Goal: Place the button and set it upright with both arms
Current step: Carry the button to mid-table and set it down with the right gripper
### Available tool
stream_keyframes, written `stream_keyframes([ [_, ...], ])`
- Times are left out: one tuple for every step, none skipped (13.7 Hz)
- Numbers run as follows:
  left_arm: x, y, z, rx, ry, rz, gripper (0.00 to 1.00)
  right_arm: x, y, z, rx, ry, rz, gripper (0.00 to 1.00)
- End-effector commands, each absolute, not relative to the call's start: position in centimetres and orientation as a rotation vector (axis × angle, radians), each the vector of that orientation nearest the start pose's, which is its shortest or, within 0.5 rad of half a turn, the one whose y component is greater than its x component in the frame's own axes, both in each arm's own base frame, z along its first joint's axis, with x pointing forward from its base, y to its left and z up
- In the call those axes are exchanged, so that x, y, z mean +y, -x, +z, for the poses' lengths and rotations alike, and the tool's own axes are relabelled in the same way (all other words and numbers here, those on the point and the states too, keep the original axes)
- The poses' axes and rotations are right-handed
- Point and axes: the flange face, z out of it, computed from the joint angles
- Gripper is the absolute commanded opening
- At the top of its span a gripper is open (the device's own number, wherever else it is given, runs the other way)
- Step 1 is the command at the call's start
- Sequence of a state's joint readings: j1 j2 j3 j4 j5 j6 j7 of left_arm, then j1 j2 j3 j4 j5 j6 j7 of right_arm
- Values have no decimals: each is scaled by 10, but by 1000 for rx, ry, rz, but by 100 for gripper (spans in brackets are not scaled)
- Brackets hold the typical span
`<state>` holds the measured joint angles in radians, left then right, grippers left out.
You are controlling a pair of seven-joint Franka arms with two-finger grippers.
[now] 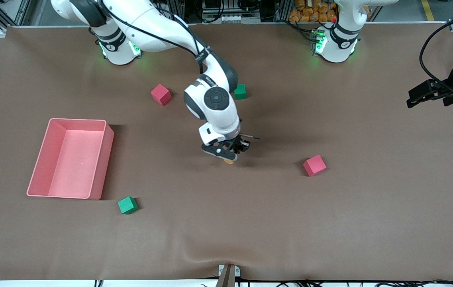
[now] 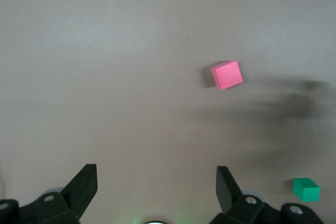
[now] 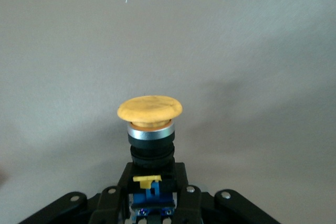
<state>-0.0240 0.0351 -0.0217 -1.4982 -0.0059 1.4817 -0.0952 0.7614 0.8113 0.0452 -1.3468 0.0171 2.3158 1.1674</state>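
Note:
My right gripper [image 1: 229, 153] is low over the middle of the table and is shut on the button. In the front view only the orange cap [image 1: 229, 161] shows, under the fingers. In the right wrist view my right gripper [image 3: 153, 195] clamps the blue-and-black body, and the orange cap [image 3: 149, 108] points away from the fingers toward the table. The cap hangs clear of the table. My left gripper [image 1: 414, 99] waits open and empty over the left arm's end of the table. Its spread jaws show in the left wrist view [image 2: 156, 187].
A pink bin [image 1: 102, 159] stands toward the right arm's end. Two pink cubes [image 1: 161, 94] [image 1: 314, 165] and two green cubes [image 1: 240, 91] [image 1: 127, 205] lie scattered around. The left wrist view shows a pink cube [image 2: 227, 74] and a green cube [image 2: 306, 189].

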Motion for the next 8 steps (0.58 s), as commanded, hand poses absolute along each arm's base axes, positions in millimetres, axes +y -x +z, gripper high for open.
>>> stream_keyframes([
  [-23, -557, 634, -63, 3132, 81, 100, 562, -522, 236, 545, 2936, -87, 1],
  [-23, -557, 634, -63, 3132, 81, 100, 567, -516, 231, 498, 2953, -92, 1],
  [-23, -557, 634, -63, 3132, 81, 100, 573, -510, 231, 436, 2969, -106, 2],
  [-23, -557, 634, -63, 3132, 81, 100, 577, -504, 227, 392, 2988, -125, 3],
  [-23, -557, 634, -63, 3132, 81, 100, 581, -500, 226, 356, 3001, -149, 4],
  [-23, -557, 634, -63, 3132, 81, 100, 586, -494, 227, 320, 3012, -169, 8],
  [-22, -557, 634, -66, 3131, 81, 100, 586, -493, 227, 298, 3023, -187, 15],
  [-22, -557, 634, -66, 3131, 81, 100, 585, -494, 225, 273, 3035, -210, 36],
])
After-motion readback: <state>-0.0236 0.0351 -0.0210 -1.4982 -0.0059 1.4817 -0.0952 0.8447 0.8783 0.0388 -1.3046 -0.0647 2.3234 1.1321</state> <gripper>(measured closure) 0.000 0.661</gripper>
